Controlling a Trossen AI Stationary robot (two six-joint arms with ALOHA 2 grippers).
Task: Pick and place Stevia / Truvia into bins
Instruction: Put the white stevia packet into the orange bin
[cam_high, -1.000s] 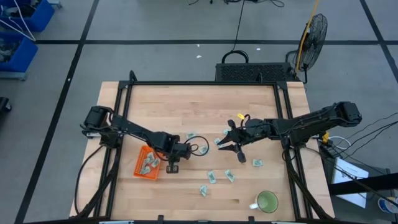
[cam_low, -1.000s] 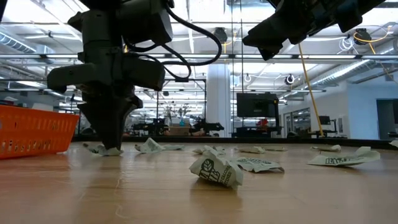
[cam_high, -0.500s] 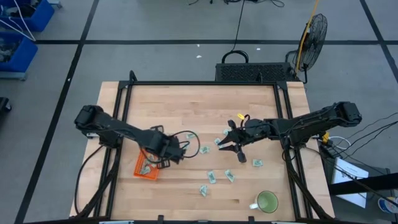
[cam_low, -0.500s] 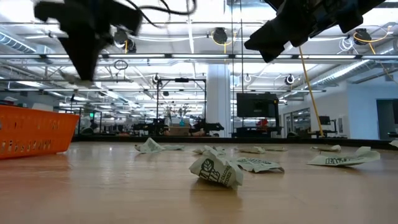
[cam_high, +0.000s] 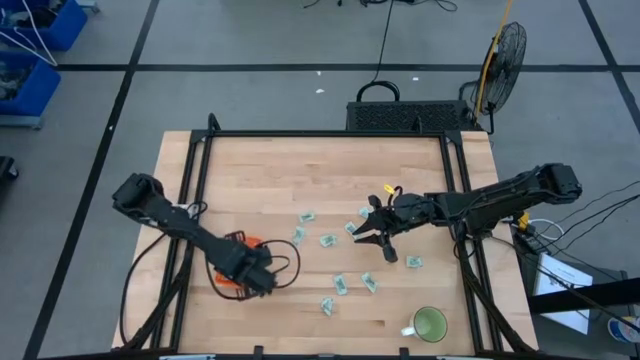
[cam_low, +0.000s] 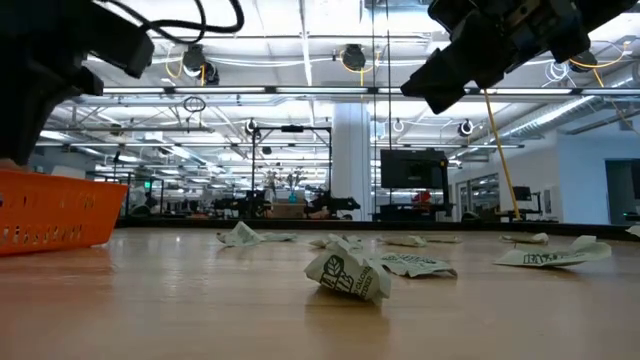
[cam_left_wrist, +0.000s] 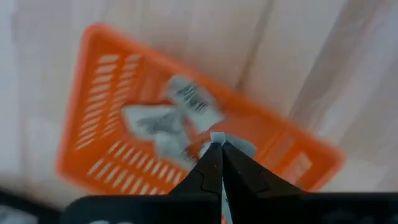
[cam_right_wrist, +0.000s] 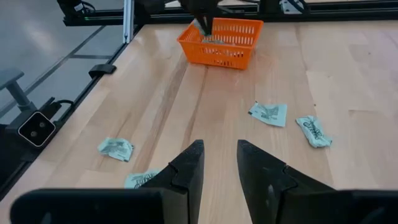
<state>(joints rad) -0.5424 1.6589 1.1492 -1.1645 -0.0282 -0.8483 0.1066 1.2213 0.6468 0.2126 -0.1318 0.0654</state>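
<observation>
Your left gripper (cam_left_wrist: 219, 149) hangs over the orange tray (cam_left_wrist: 99, 74), fingers pressed together on one packet (cam_left_wrist: 219, 138); several packets (cam_left_wrist: 163, 118) already lie inside the tray. Your right gripper (cam_right_wrist: 214, 163) waits above mid-bench (cam_high: 300, 170), fingers spread, holding nothing. Loose packets (cam_high: 341, 286) lie scattered on the bench between tray and mug (cam_high: 430, 325)

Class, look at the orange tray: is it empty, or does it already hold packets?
Not empty. In the left wrist view, several pale packets lie inside the orange tray, under the left gripper, whose fingers are pinched shut on another packet.
</observation>
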